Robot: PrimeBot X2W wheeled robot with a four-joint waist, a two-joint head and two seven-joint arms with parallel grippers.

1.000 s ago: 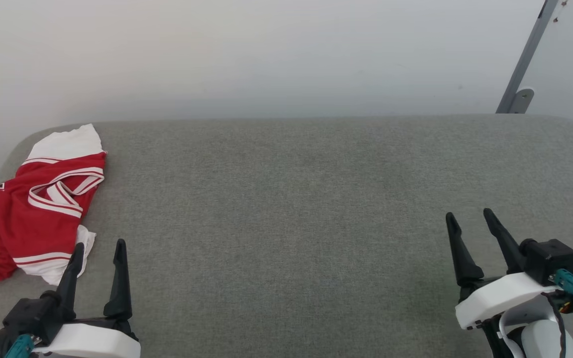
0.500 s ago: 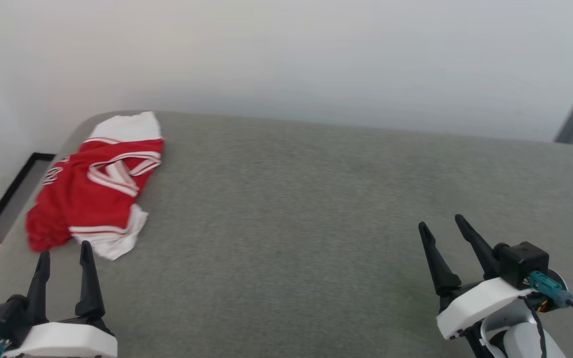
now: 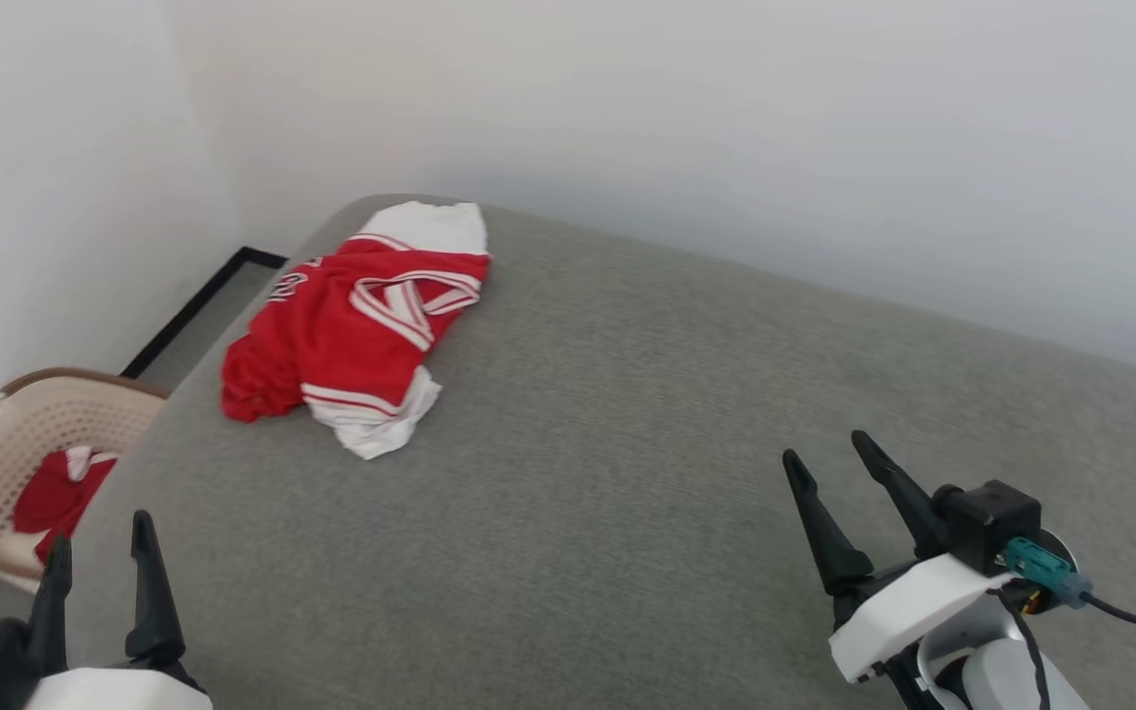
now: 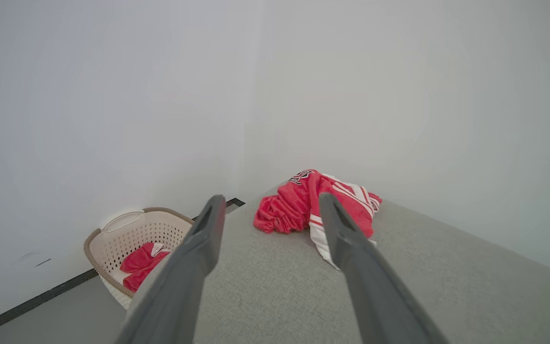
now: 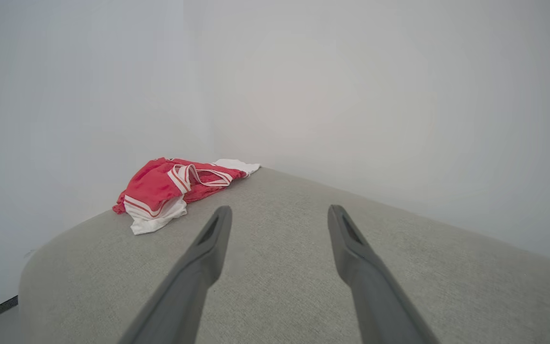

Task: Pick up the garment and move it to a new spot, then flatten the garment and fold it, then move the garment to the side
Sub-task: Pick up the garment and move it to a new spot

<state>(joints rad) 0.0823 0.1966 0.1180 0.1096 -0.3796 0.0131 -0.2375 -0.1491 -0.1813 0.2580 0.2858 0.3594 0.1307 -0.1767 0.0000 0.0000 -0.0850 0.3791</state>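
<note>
Both of our tools are empty. The left tool (image 3: 101, 528) and the right tool (image 3: 824, 446) have their fingers spread wide and hold nothing, above the grey table (image 3: 627, 444). The garment (image 3: 351, 325) lies crumpled ahead of the left tool, a little toward its right finger, and well ahead and to the left of the right tool, apart from both. It sits near the far rounded corner of the table, close to the edge. We judge that the pick-up has not begun yet. Several things could go wrong from here. If the left tool pushes forward before it closes, the cloth may slide over that corner and fall. If the fingers catch only the white sleeve or one layer, the rest may drag and bunch up. To the left of the left tool and lower down stands a beige basket (image 3: 6, 434) with a smaller red cloth (image 3: 55, 493) inside, which we could mistake for our target because the colour is the same. If the fingers go too low, they may also dig into the table cover.
</note>
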